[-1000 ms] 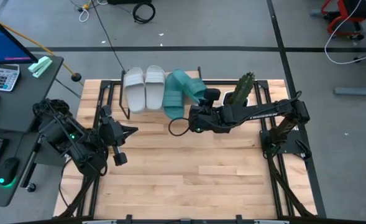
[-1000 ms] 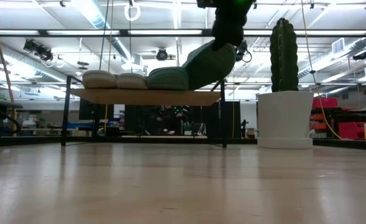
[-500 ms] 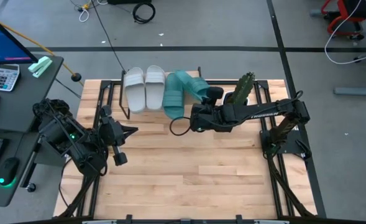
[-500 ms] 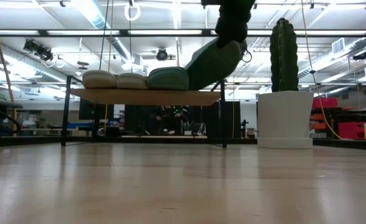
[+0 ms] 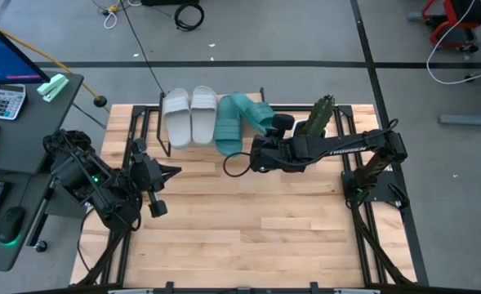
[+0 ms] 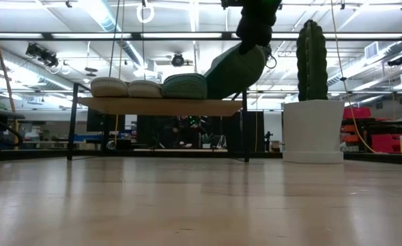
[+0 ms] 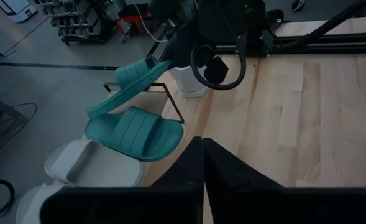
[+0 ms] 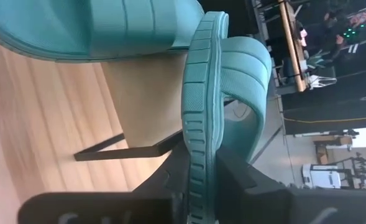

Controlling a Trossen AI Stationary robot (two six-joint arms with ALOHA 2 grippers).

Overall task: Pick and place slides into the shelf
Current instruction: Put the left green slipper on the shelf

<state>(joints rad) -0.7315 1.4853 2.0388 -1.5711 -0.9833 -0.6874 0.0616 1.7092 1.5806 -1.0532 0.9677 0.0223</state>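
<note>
The shelf (image 6: pixel 160 105) stands at the table's far edge. On its board lie two white slides (image 5: pixel 189 117) and one teal slide (image 5: pixel 228 124), flat and side by side. A second teal slide (image 6: pixel 233 70) slants up at the shelf's right end, with my right gripper (image 8: pixel 201 180) shut on its raised end. Its lower end (image 7: pixel 94 112) meets the lying teal slide (image 7: pixel 133 130). My left gripper (image 7: pixel 202 149) waits shut above the table's left part, touching nothing. My right gripper pinches the teal slide's sole (image 8: pixel 201 149) between its two fingers, one on the underside and one on the footbed, just behind the strap (image 8: pixel 248 68). The fingers come slanting down from the table's right. The slide is tilted, its raised end (image 6: pixel 252 55) at the fingers.
A cactus in a white pot (image 6: pixel 313 130) stands right of the shelf, close beside my right arm (image 5: pixel 346 147). A desk with a calculator and keyboard (image 5: pixel 3 102) lies beyond the table's left edge. The wooden tabletop (image 5: pixel 248 220) spreads toward the near edge.
My right gripper has shifted slightly toward the table's right with the slide's raised end, so the teal slide stands a little steeper. Its lower end has stayed by the lying teal slide.
</note>
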